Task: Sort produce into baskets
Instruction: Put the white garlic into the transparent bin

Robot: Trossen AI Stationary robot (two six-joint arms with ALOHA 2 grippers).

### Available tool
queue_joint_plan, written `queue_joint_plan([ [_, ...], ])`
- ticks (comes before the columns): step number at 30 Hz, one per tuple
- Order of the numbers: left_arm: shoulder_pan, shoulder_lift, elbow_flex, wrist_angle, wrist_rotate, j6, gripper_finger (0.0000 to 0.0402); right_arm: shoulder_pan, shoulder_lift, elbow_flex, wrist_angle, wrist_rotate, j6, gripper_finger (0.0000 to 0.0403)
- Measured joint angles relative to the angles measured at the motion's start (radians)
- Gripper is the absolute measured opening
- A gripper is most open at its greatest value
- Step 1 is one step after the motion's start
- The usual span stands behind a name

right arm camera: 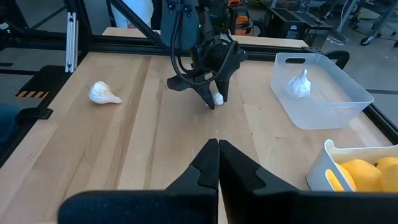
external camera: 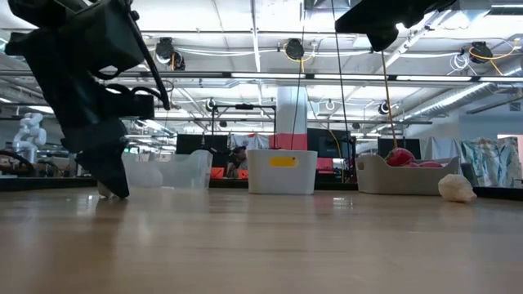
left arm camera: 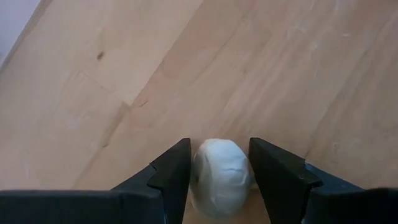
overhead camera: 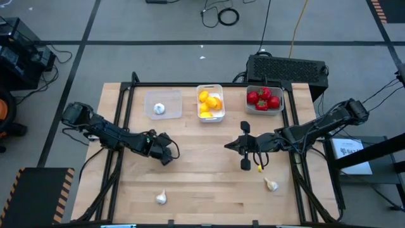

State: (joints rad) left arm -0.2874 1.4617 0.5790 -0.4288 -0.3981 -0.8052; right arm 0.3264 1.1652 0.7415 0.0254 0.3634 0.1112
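A whitish garlic bulb sits between the fingers of my left gripper, low over the middle-left of the table. My right gripper hangs shut above the table's middle, holding nothing. Along the far edge stand three baskets: a clear one with one garlic bulb, a white one with lemons, and a pale one with tomatoes. Two more garlic bulbs lie on the wood, one near the front edge and one at the front right. My left gripper pinches the garlic bulb's two opposite sides between its two fingers. The fingers slant steeply down from the table's left. The bulb is at the tabletop; whether it rests on the wood or hangs just above it, I cannot tell.
A big black box stands behind the table's far right corner. A dark frame rail runs along the far edge, just behind the baskets. Bare wood lies between the two grippers and toward the front edge.
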Motion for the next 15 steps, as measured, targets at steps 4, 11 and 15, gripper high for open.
queue_joint_plan([
  [4,-0.001,0.012,0.001,0.007,-0.002,-0.001,0.0171,0.000,0.000,0.000,0.000,0.000,0.000,0.0000],
  [11,-0.001,0.011,0.001,0.008,0.006,-0.001,0.0125,0.000,0.000,0.000,0.000,0.000,-0.002,0.0000],
  [15,0.003,0.011,0.013,-0.006,0.001,0.000,0.0089,0.000,0.000,0.000,0.000,0.000,-0.002,0.0000],
])
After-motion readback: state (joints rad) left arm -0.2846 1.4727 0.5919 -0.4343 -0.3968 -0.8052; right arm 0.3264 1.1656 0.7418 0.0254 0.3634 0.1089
